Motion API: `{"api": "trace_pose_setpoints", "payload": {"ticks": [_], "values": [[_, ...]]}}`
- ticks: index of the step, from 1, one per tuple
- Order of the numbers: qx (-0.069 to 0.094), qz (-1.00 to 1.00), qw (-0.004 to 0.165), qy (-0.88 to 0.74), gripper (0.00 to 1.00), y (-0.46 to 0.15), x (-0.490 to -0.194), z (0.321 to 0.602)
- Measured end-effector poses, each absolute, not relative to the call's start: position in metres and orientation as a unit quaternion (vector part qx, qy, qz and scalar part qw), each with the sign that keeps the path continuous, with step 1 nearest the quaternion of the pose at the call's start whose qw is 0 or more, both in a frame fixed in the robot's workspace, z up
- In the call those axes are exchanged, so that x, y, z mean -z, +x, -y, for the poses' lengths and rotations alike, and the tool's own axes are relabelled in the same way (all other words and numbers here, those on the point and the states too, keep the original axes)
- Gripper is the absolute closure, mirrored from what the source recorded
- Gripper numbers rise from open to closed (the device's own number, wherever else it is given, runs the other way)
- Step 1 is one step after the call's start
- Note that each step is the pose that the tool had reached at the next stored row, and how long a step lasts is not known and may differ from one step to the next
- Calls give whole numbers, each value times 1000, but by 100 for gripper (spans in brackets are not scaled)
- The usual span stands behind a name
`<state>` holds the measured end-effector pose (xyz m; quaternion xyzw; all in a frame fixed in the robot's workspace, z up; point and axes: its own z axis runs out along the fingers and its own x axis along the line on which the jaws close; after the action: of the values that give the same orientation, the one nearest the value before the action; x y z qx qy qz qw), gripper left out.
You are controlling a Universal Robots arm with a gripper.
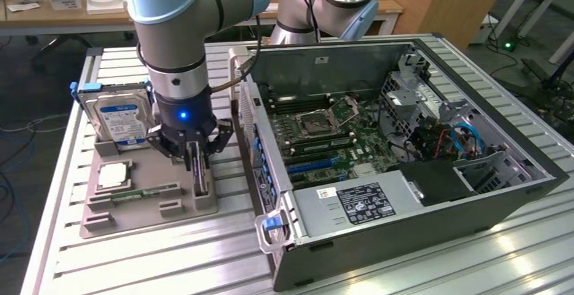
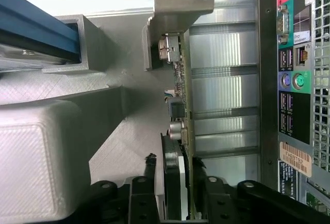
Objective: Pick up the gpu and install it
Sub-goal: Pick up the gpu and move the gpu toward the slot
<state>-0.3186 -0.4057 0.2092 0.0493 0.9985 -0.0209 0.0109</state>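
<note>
Straddling the upright gpu (image 2: 180, 121), the pincer (image 1: 196, 164).

The gpu (image 2: 186, 105) is standing on edge in a grey holder (image 2: 103, 110), showing its green board and small components edge-on. Its silver bracket (image 2: 178, 2) is sitting at the end farthest from the camera. The black end effector (image 2: 178, 185) is straddling the card's near end. A blue rail (image 2: 36, 25) is resting against another raised part of the holder. Beyond the card, the slatted bench (image 2: 221, 79) is running up to the case (image 2: 294, 79), whose port panel is facing the camera.
</note>
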Motion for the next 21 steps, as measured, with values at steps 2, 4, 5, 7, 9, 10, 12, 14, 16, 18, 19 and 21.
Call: {"api": "trace_pose_setpoints", "payload": {"ticks": [2,4,5,7,9,10,12,14,16,18,19,21], "values": [[21,-999,11,49,62,-319,-209,406],[21,-999,11,49,68,-319,-209,406],[21,-999,11,49,72,-319,-209,406],[21,-999,11,49,72,-318,-209,406],[21,-999,11,49,72,-318,-209,406],[21,-999,11,49,72,-318,-209,406],[21,-999,11,49,72,-318,-209,406],[21,-999,11,49,72,-318,-209,406],[21,-999,11,49,72,-318,-209,406],[21,-999,11,49,72,-318,-209,406],[20,-999,11,49,72,-318,-209,406],[17,-999,11,49,72,-318,-213,406]]}}
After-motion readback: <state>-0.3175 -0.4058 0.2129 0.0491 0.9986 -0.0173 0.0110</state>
